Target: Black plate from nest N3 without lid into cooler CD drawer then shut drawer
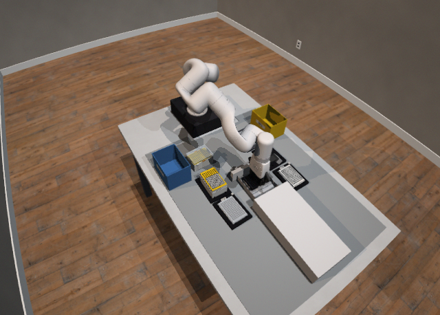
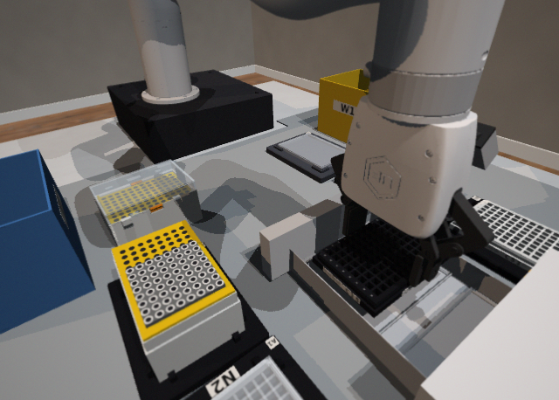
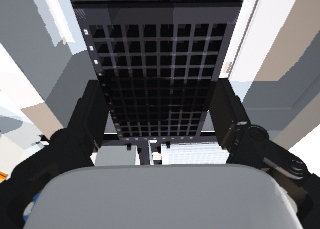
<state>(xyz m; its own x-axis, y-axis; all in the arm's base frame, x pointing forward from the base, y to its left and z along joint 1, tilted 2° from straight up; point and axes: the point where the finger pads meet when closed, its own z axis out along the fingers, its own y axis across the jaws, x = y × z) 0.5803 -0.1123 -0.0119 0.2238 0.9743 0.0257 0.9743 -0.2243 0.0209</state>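
Gripper jaws pinching the black plate by its long sides, low in the open drawer, front place (contact with the floor not discernible). Plate's 3 o'clock end is hidden behind the gripper body. Cooler at 5 o'clock of the plate; lamp not made out.

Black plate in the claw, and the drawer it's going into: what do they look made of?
The black gridded well plate, clamped in the claw, looks like moulded matte plastic: thin, even cell walls, with only a faint sheen in the wrist view. The pale grey open drawer looks like painted sheet metal or hard plastic: thin flat walls, smooth dull finish, raised ribs on the floor. The look leaves that open.
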